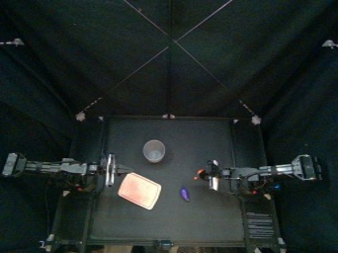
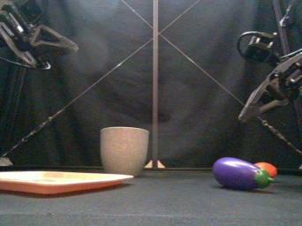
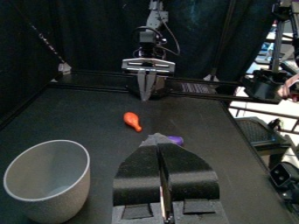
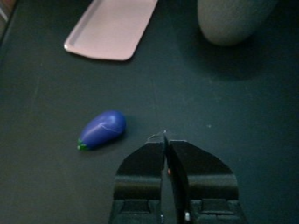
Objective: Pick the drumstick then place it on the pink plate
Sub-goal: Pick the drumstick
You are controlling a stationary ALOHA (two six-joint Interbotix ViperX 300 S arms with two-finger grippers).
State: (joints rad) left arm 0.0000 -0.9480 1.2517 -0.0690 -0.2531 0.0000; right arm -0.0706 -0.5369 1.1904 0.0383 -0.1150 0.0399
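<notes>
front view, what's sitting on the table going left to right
pink tray → grey cup → purple eggplant → orange drumstick, peeking out behind the eggplant's right end

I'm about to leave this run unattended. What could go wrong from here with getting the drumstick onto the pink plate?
1. The purple eggplant lies near the drumstick, so a descending pincer could grab or nudge it instead.
2. The right pincer is shut; unopened, it would only push the drumstick.
3. The grey cup stands near the pink plate and could get clipped.
</notes>
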